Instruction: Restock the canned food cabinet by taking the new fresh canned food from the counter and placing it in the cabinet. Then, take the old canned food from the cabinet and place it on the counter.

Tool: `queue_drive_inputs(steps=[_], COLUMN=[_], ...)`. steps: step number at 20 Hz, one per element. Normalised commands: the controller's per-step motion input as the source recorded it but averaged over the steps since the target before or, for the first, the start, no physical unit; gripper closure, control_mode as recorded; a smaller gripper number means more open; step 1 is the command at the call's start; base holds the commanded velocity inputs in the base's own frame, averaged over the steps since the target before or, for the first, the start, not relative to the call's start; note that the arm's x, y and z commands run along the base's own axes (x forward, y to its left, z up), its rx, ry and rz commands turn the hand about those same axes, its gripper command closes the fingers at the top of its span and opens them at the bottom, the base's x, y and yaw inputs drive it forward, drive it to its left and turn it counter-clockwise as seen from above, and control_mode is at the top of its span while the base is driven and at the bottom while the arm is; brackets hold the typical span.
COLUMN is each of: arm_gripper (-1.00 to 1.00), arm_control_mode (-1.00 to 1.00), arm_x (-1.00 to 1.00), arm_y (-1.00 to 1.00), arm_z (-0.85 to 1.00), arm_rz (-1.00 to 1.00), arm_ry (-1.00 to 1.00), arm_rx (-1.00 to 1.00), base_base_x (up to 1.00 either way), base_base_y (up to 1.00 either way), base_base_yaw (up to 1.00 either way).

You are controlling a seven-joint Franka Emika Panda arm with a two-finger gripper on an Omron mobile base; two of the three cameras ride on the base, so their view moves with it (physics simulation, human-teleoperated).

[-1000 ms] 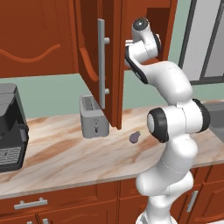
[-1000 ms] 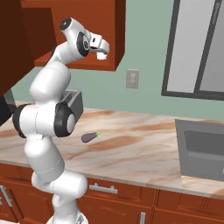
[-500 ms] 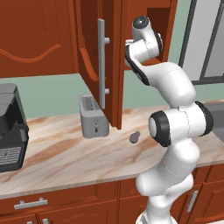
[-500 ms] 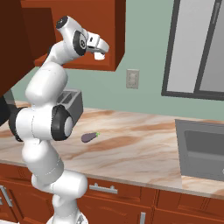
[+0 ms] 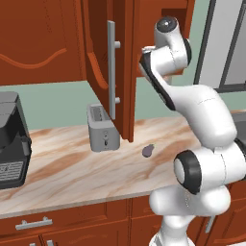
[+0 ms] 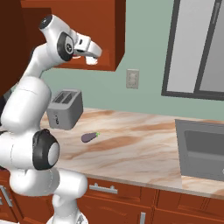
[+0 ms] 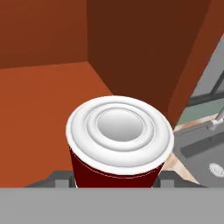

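End effector (image 6: 90, 56): it is up high, reaching into the open cabinet. In the hand view a dark corner sits on each side of the can, low down. It looks closed on the can, one finger on each side.

Can (image 7: 119, 142): this is the old one, dark red with a pale round lid. It is right in front of the hand, very close. It stands straight up, with its lid facing the camera. In the right base view a small pale bit shows at the fingers, so the can seems to be at the cabinet's bottom edge.

Which way next: I think the can has to come out toward the robot and then go down. The worktop is far below the hand.

Cabinet (image 5: 144, 57): its floor and walls are red-brown wood behind and beside the can. Its door (image 5: 108, 72) with the long grey bar stands open, to the left of the arm.

Worktop (image 6: 131, 144): beige and brown stone. A toaster (image 5: 103, 127) stands on it under the door. A small dark purple thing (image 5: 148, 150) lies near it; it is an eggplant.

Sink (image 6: 203, 148): far off to the right.
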Motion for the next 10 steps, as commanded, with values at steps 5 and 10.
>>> queue_drive_inputs(steps=[5, 10], arm_gripper=[1.00, 1.00], arm_control_mode=[-1.00, -1.00], arm_x=[-1.00, -1.00], arm_y=[-0.16, -0.90], arm_z=[0.02, -0.48], arm_rz=[0.07, 0.25], arm_ry=[0.12, 0.30], arm_rx=[0.09, 0.13], base_base_x=[0.00, 0.00], base_base_y=[0.00, 0.00], base_base_yaw=[0.00, 0.00])
